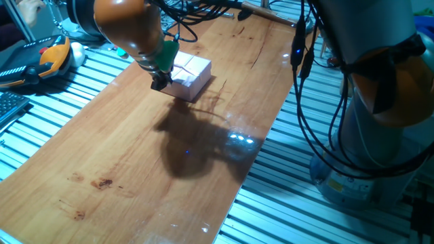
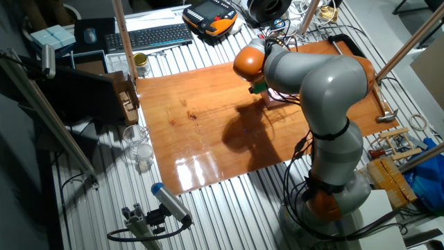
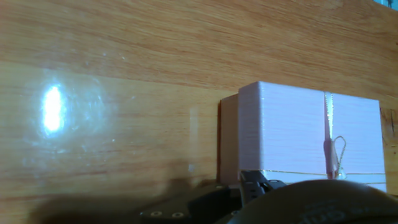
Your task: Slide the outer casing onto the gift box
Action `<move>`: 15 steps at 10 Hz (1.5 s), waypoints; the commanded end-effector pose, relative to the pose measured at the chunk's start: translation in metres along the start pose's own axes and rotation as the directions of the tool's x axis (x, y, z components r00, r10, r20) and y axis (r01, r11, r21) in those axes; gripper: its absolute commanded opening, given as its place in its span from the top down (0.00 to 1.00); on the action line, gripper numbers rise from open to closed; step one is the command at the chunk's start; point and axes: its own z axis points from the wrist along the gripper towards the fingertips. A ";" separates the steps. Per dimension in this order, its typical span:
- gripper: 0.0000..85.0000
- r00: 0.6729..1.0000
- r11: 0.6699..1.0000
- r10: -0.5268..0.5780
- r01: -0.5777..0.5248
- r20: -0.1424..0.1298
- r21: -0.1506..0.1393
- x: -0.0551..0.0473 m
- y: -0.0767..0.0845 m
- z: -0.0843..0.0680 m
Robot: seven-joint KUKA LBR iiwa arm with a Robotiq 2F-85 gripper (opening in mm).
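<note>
The outer casing [image 1: 192, 70], a pale pink flat sleeve with a cream ribbon cross and small bow, lies on the wooden board at the far side. In the hand view the outer casing [image 3: 292, 130] covers most of the gift box [image 3: 228, 140], of which only a narrow pale strip sticks out at the sleeve's left edge. The tray's dividers and squares are hidden. My gripper [image 1: 160, 83] is low at the sleeve's near-left corner, its fingers close together and holding nothing; neither fingertip [image 3: 254, 182] touches the sleeve's edge. In the other fixed view the gripper [image 2: 262, 89] is mostly hidden by the arm.
The wooden board [image 1: 169, 163] lies on a slatted aluminium table. An orange teach pendant [image 1: 47, 57] and a keyboard [image 2: 149, 36] sit beyond the board. Black cables [image 1: 305, 81] hang by the robot base [image 1: 380, 102]. A small jar [image 2: 141, 64] stands near the board's corner.
</note>
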 end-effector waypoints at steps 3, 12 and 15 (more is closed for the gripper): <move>1.00 0.998 0.989 0.054 -0.060 -0.043 -0.138 -0.001 -0.004 -0.007; 1.00 0.991 0.947 0.057 -0.092 -0.120 -0.308 -0.007 0.000 -0.092; 1.00 0.992 0.939 0.048 -0.083 -0.112 -0.333 -0.001 -0.001 -0.109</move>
